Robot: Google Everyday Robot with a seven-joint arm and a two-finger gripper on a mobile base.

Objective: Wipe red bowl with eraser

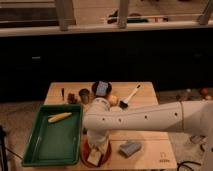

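Hand (95,151) hangs at the end of the white arm (145,117), which reaches in from the right, bends at an elbow near the tabletop's middle and turns straight down. It is low over the red bowl (84,155), inside the rim. The eraser (93,158) shows as a pale block right at the hand's lower tip, down in the red bowl and a little toward its front. Eraser and hand look to be touching, but I cannot tell whether the hand is closed on the block or merely set against it; the grip itself is hidden.

The red bowl stands at the front edge of the tabletop (155,150), just beside the right wall of the tray (31,136). A yellow corn cob (60,117) lies in the tray's far part, well apart from the hand. A grey-blue block (130,148) lies to the right of the red bowl, near it but not touching. Toward the back of the tabletop are a dark bowl (101,89), a dark cup (84,95) just left of it, and a brush (129,97) lying at a slant to the right, all behind the arm.
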